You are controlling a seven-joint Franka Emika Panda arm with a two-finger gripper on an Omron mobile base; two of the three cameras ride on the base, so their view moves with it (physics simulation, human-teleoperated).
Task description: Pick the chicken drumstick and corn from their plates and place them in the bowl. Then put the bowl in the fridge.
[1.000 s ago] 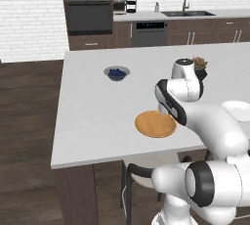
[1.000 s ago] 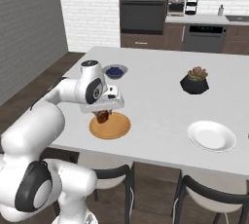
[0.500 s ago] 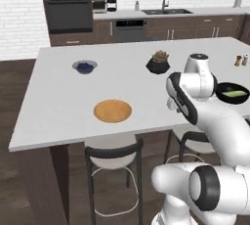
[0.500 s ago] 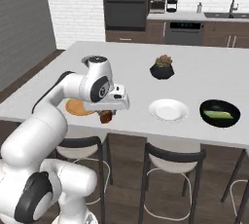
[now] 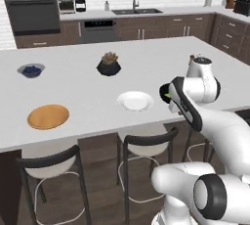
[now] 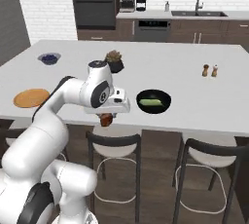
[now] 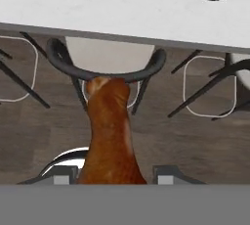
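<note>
Beyond counter (image 6: 194, 79) edge, claw (image 6: 107, 119) clamps chicken drumstick (image 7: 111, 136), thick end hidden.

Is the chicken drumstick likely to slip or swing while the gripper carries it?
The chicken drumstick probably stays rigid: it juts straight from the gripper. Its rounded, tapering shape might let it pivot or slide, and it hangs off the counter edge, over a stool.

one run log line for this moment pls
phase: carrying to bowl | gripper: shut on chicken drumstick, off the counter edge above a stool | corn: in black bowl | white plate: bare | orange plate: bare
</note>
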